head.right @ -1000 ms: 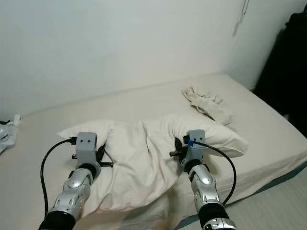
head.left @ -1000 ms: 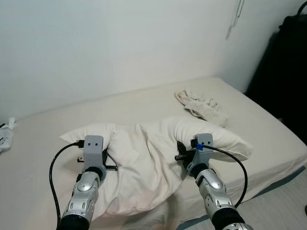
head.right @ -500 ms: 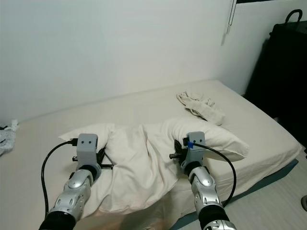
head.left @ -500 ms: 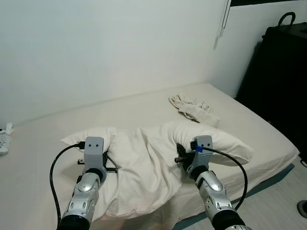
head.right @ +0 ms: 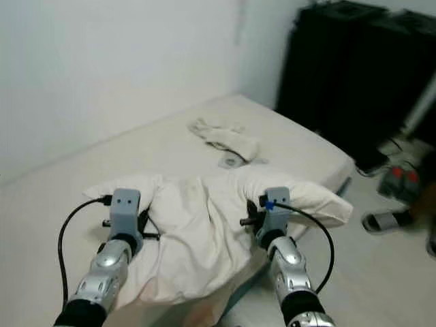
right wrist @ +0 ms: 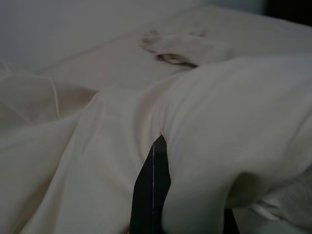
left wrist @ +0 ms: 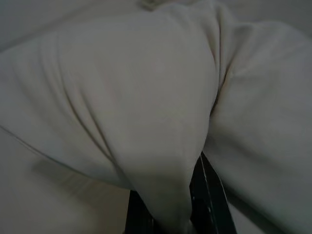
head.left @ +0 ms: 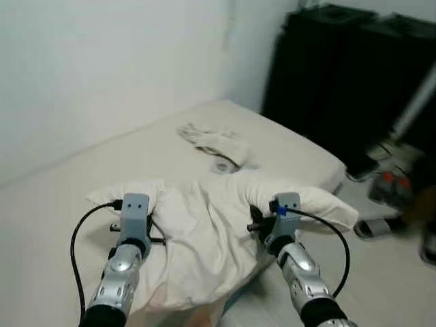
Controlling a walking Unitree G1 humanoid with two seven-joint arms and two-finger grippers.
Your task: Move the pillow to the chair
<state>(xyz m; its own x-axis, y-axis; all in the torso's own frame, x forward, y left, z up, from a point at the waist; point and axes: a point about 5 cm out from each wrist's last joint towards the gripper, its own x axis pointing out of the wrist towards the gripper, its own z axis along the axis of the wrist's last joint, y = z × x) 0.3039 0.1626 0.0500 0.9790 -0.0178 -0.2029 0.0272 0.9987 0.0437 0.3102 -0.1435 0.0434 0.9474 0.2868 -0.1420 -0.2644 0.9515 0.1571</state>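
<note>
Though fingertips buried, both end effectors (head.left: 153,228) (head.left: 255,221) clench pillow (head.left: 204,225); surroundings blurred.

No readable text, label, brand, number or sign anywhere.
</note>
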